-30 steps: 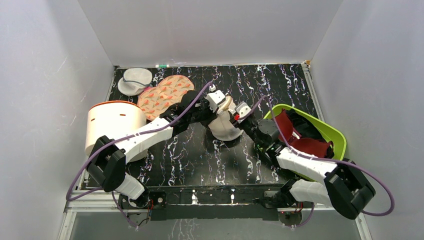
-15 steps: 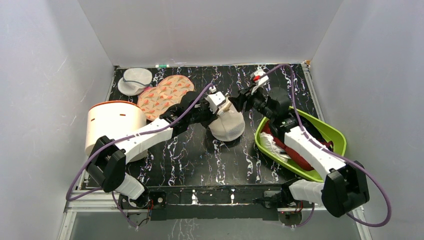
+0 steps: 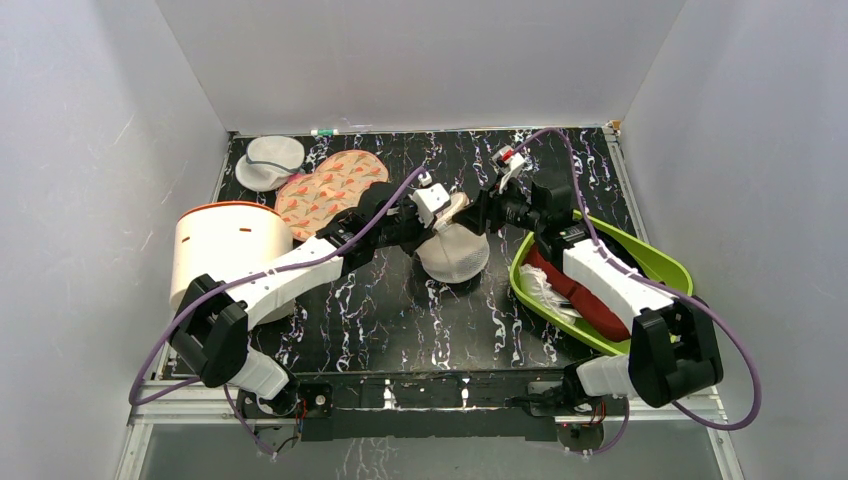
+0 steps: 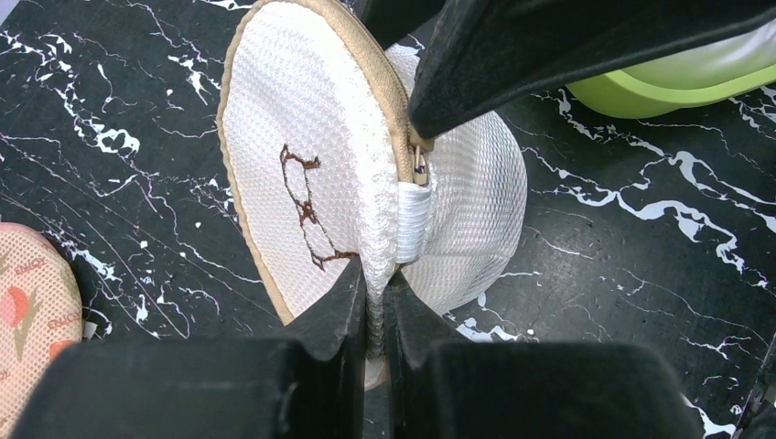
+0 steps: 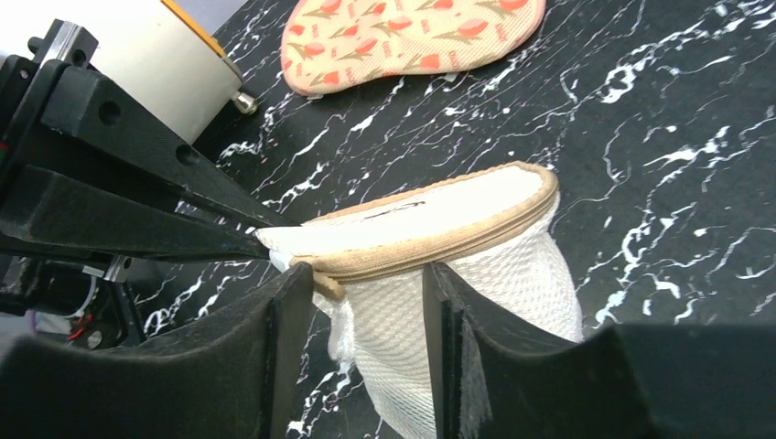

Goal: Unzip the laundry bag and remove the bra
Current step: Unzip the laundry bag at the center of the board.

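A: Bag's position?
B: The laundry bag (image 3: 455,250) stands on edge in the middle of the table (image 3: 400,310). The left gripper (image 4: 375,302) is clamped on its mesh fold, and the right gripper (image 5: 371,274) is parted astride the zip seam.
A: Handling?
B: Light, soft mesh, likely to collapse. Take the zip pull (image 4: 419,165), small and probably slippery. Bra not visible

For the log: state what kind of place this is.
Probably a robot test cell: plain white walls box in a black marbled table, with a left arm and right arm bolted at its near edge.
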`<state>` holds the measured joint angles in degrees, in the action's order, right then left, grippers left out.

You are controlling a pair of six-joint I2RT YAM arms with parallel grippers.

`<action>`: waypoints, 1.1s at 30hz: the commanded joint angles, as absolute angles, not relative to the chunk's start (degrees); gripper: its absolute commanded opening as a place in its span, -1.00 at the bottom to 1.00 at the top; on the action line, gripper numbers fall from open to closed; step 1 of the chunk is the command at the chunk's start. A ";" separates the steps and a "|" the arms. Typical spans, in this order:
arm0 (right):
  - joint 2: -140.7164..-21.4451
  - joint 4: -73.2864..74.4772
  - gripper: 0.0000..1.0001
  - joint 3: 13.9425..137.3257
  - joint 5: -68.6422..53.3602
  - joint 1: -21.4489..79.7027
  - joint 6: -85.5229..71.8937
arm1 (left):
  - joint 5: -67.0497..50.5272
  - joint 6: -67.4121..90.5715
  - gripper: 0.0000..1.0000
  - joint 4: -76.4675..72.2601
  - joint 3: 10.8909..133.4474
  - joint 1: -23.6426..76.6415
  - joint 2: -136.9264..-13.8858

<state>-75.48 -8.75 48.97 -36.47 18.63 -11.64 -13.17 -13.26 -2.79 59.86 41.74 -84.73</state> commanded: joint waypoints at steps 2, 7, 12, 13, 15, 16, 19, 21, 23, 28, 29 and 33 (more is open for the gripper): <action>-76.56 -12.30 -0.15 51.48 -40.53 18.56 -13.23 | -15.16 -14.24 -1.00 -4.37 59.52 41.57 -80.88; -77.19 -14.09 -0.26 51.48 -44.62 18.61 -15.06 | -15.55 -14.24 -1.00 -4.12 59.74 41.55 -81.36; -74.98 -14.40 -0.24 49.57 -44.82 18.63 -15.14 | -15.55 -14.33 -1.00 -4.05 59.85 41.55 -81.47; -74.37 -14.23 -0.25 49.35 -44.66 18.61 -15.03 | -15.56 -14.34 -1.00 -3.97 59.90 41.57 -81.47; -73.79 -13.34 -0.26 49.50 -43.95 18.63 -14.50 | -15.62 -14.31 -1.00 -3.87 59.98 41.56 -81.44; -73.75 -12.36 -0.26 49.76 -43.62 18.63 -13.90 | -15.71 -14.26 -1.00 -3.87 59.95 41.57 -81.39; -73.91 -10.75 -0.26 50.58 -42.82 18.63 -13.08 | -16.16 -14.18 -1.00 -3.81 60.03 41.57 -81.39; -74.05 -10.71 -0.31 50.80 -43.43 18.61 -13.11 | -16.11 -14.20 -1.00 -3.69 60.03 41.52 -81.47; -74.39 -10.65 -0.39 50.96 -44.26 18.72 -13.15 | -16.00 -14.18 -1.00 -3.69 60.03 41.51 -81.53; -74.96 -10.51 -0.48 50.85 -45.21 18.98 -13.05 | -16.00 -14.16 -1.00 -3.69 60.11 41.57 -81.39; -75.04 -10.62 -0.50 50.88 -45.26 19.05 -13.16 | -16.06 -14.15 -1.00 -3.69 60.12 41.57 -81.39; -76.02 -11.02 -0.52 50.93 -45.49 19.44 -13.43 | -16.17 -14.07 -1.00 -3.70 60.12 41.53 -81.39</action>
